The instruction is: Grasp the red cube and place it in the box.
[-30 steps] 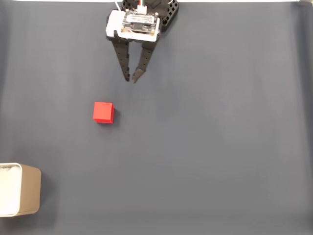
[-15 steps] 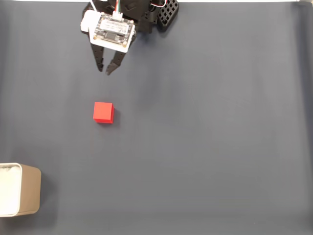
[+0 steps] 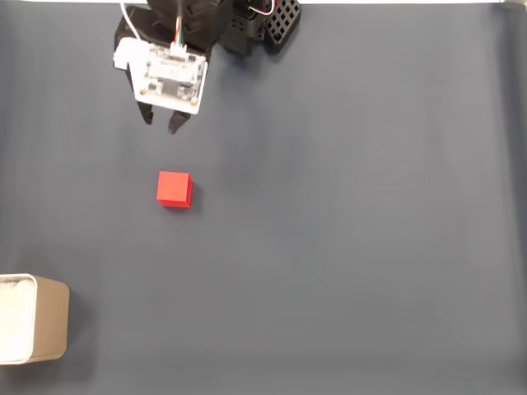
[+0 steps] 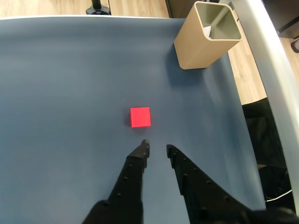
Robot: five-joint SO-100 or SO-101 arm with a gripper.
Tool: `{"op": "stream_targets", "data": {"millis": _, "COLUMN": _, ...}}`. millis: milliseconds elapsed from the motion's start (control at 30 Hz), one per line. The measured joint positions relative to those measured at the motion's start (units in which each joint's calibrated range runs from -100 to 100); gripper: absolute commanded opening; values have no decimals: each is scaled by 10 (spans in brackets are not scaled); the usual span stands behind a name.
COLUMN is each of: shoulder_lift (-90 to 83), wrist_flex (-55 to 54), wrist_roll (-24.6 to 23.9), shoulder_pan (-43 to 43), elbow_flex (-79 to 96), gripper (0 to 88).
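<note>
The red cube (image 3: 174, 188) lies on the dark grey mat, left of centre in the fixed view; the wrist view shows the same cube (image 4: 140, 116) just ahead of my fingertips. My gripper (image 3: 160, 120) hovers above the cube in the fixed view, a short way off and not touching it. In the wrist view the gripper (image 4: 157, 147) is open with a narrow gap and nothing between the black fingers. The beige box (image 3: 48, 320) stands at the bottom left edge of the fixed view, and the box (image 4: 205, 47) is at the top right of the wrist view.
The dark grey mat (image 3: 346, 230) covers the table. In the wrist view a grey rail (image 4: 273, 79) runs along the mat's right edge, with wooden floor (image 4: 46, 7) beyond the far edge. The arm's black base (image 3: 263, 20) sits at the top of the fixed view.
The arm has swung left in the fixed view, from right of the cube to nearly in line above it. Its fingertips look shorter now. The cube and box have stayed put.
</note>
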Motion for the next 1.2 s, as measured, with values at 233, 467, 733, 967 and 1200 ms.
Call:
{"op": "stream_targets", "data": {"millis": 233, "shoulder_lift": 41, "wrist_flex": -30, "wrist_roll": 1, "shoulder_pan": 1, "elbow_flex": -11, "gripper": 224}}
{"op": "stream_targets", "data": {"millis": 467, "shoulder_lift": 91, "wrist_flex": -72, "wrist_roll": 2, "shoulder_pan": 1, "elbow_flex": -17, "gripper": 273}}
{"op": "stream_targets", "data": {"millis": 733, "shoulder_lift": 158, "wrist_flex": -99, "wrist_roll": 1, "shoulder_pan": 1, "elbow_flex": -35, "gripper": 309}}
{"op": "stream_targets", "data": {"millis": 967, "shoulder_lift": 206, "wrist_flex": -136, "wrist_roll": 0, "shoulder_pan": 1, "elbow_flex": -35, "gripper": 338}}
{"op": "stream_targets", "data": {"millis": 1200, "shoulder_lift": 241, "wrist_flex": -174, "wrist_roll": 0, "shoulder_pan": 0, "elbow_flex": -28, "gripper": 344}}
